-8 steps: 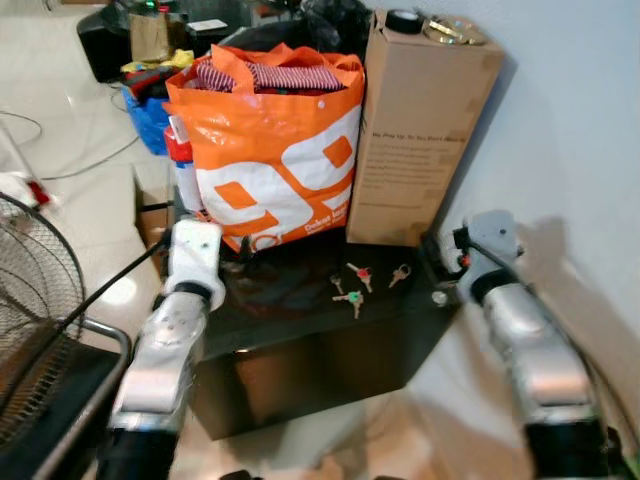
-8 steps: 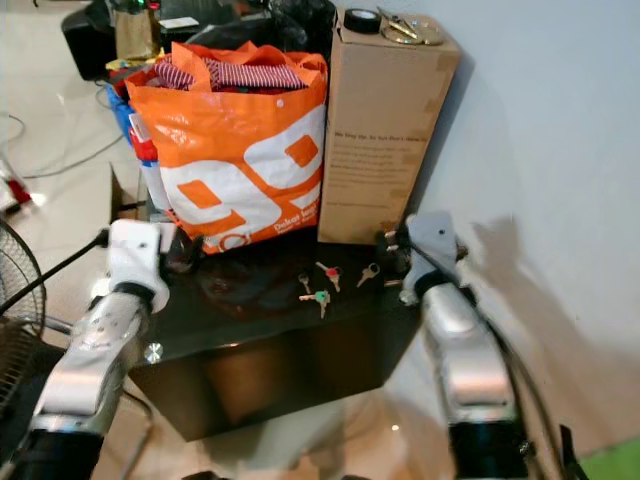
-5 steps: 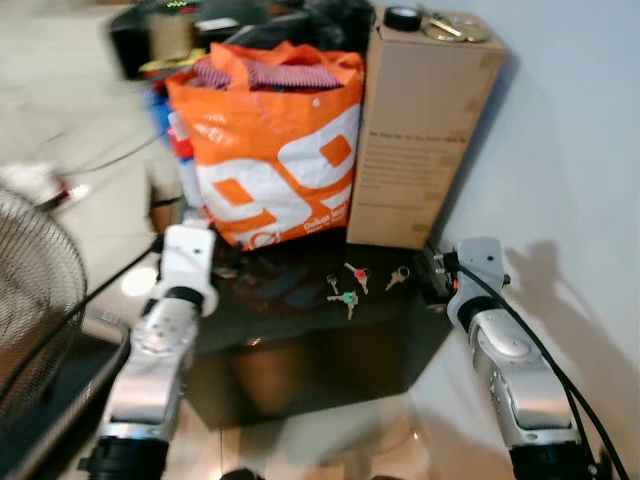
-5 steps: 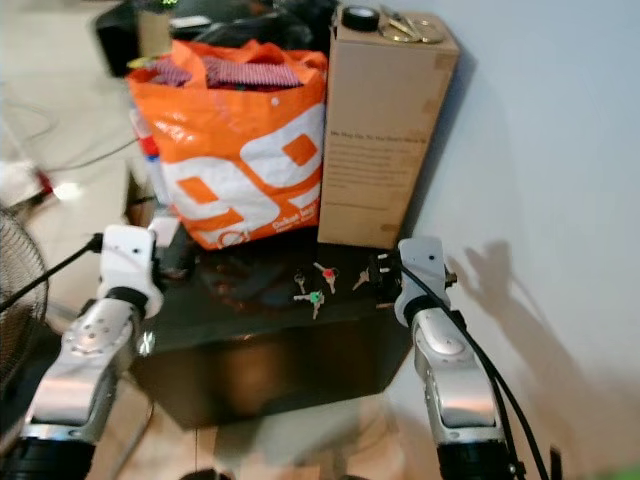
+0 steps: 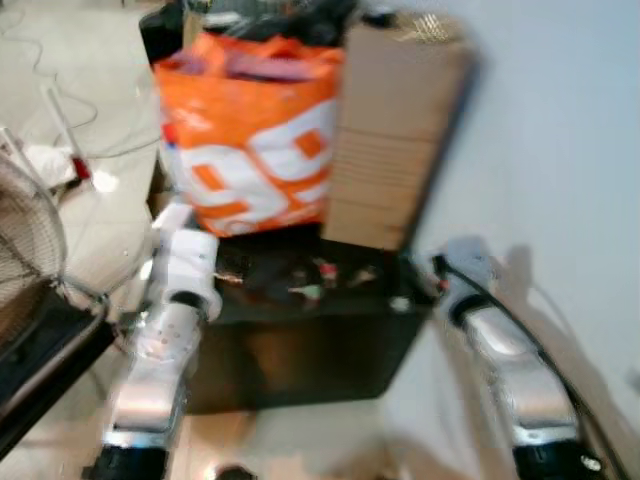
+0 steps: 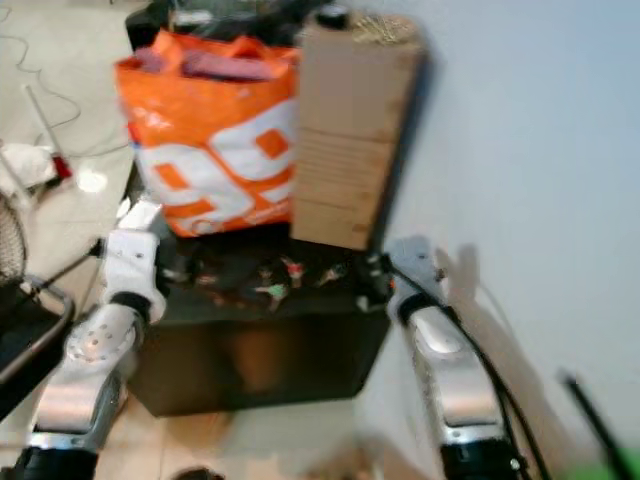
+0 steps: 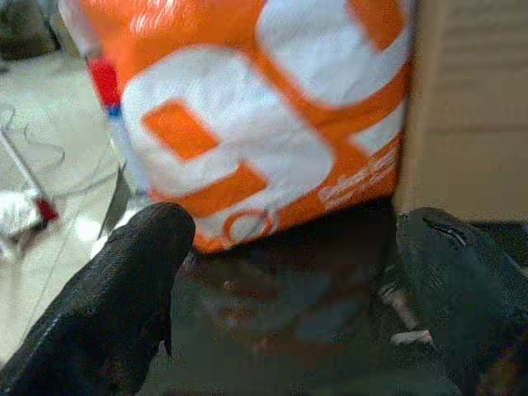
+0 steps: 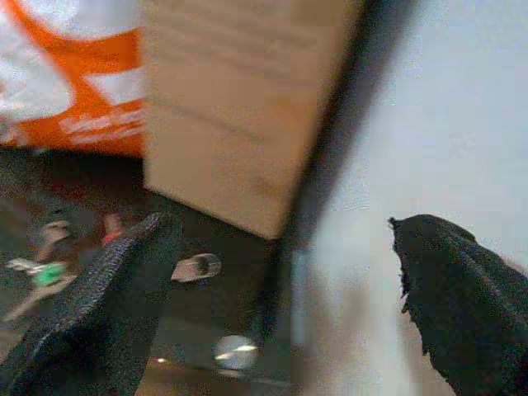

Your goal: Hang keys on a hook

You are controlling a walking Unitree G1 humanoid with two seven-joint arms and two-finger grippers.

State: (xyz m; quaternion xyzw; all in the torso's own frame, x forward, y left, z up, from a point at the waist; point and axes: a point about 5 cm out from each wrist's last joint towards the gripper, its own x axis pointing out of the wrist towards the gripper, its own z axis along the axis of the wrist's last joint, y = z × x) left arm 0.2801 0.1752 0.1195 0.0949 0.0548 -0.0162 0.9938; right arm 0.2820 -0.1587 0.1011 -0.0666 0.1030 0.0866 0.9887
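Head views blurred; camera likely in motion. Nearest: two silver arms raised at the near edge of a low dark cabinet (image 5: 300, 340). Left gripper (image 7: 289, 272) spread wide, empty; right gripper (image 8: 280, 272) likewise wide apart, empty. Keys (image 5: 318, 280) lie loose on the glossy black cabinet top, between the two grippers, slightly farther in than the fingertips. In the right wrist view they sit left of the right gripper, one silver key (image 8: 196, 266) closest; red and green tagged ones farther left. Right arm judged nearer. Key long axes: cannot tell. Far: crinkly orange bag (image 5: 255, 140) at left, matte cardboard box (image 5: 395, 130) at right, pale smooth wall (image 5: 560, 130) beyond. Hook: none located.
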